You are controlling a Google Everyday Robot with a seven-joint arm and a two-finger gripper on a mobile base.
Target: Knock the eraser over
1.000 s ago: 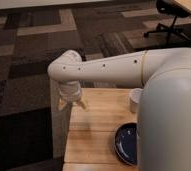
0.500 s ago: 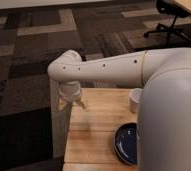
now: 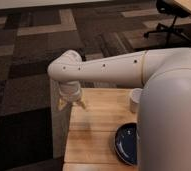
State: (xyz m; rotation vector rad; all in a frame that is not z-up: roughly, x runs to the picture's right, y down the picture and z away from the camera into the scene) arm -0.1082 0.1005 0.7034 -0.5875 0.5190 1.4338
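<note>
My gripper hangs from the white arm over the far left corner of the wooden table. Its two tan fingertips point down and stand apart, with nothing between them. The eraser is not in view; no small black block shows on the visible part of the table, and the arm's large white body hides the right side.
A white cup stands at the table's far right, partly behind the arm's body. A dark blue plate lies at the near right. Patterned carpet surrounds the table, and an office chair base stands at the top right.
</note>
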